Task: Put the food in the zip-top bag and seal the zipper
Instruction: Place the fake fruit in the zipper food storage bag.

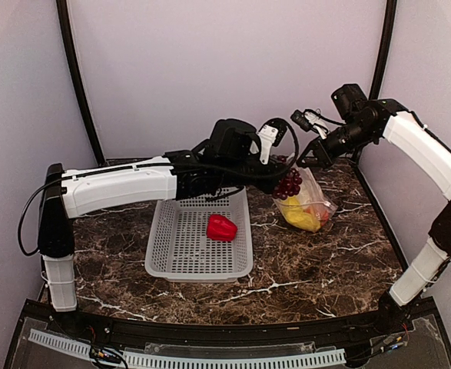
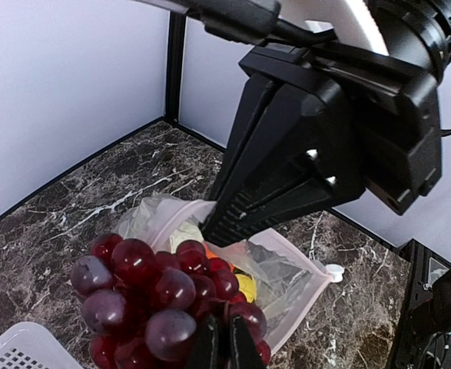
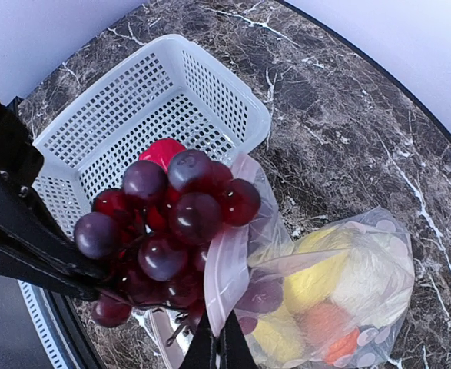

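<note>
Top external view, right of centre: left pincer [image 1: 280, 171] clamped on the grape bunch [image 1: 288, 185], which hangs at the mouth of the zip-top bag [image 1: 311, 206]. Right pincer [image 1: 302, 163] pinches the zipper [image 3: 223, 269] tight. Red pepper [image 1: 221, 227] lies in the basket [image 1: 175, 250].

**Left arm** [image 1: 117, 188]: stretched level from the near-left base toward the right, wrist turned slightly downward.
**Left gripper** [image 1: 280, 165]: pointed mostly sideways at the far centre-right, jaws clamped together on the grape bunch [image 1: 288, 184].
**Right arm** [image 1: 429, 154]: raised from the near-right base, folded at the elbow, reached leftward.
**Right gripper** [image 1: 306, 159]: jaws pressed closed on the mouth edge of the zip-top bag [image 1: 311, 206], held just beside the left gripper.
</note>
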`<state>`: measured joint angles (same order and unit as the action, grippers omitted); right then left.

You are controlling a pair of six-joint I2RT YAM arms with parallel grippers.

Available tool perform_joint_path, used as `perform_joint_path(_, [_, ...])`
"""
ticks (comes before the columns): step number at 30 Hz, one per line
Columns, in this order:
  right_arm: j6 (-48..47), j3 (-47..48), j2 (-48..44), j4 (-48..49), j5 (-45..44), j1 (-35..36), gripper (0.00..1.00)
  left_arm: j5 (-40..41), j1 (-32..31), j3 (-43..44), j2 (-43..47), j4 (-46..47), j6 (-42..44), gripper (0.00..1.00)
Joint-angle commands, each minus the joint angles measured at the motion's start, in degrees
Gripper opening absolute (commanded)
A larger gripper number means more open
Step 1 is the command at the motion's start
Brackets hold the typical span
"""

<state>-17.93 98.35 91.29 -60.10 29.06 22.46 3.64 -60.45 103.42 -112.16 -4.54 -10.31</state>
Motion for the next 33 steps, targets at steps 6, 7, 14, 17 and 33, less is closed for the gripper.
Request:
perform_joint_path(6, [0.72, 1.32, -2.49, 0.67, 2.96, 0.13, 0.0, 1.3, -0.11, 3.68, -3.8, 8.39, -4.62, 0.01])
perform_joint_path(7, [0.73, 1.32, -2.51, 0.87, 2.89, 0.13, 0.0, 0.68, -0.11, 3.79, -4.0, 9.26, -5.09, 0.01])
perform_joint_path(14, [1.43, 1.59, -2.13, 1.74, 0.69, -0.85, 0.0, 1.6, -2.0, 0.89, -1.12, 12.29, -4.31, 0.01])
perform_joint_path(17, [1.8, 1.25, -1.73, 1.9, 0.2, -1.22, 0.0, 3.09, -2.29, -1.9, 1.72, 15.2, -3.83, 0.01])
perform_joint_path(33, [3.43, 1.39, -0.68, 2.53, -1.47, -3.45, 0.0, 3.74, -3.6, -8.37, 7.72, 21.66, -4.02, 0.01])
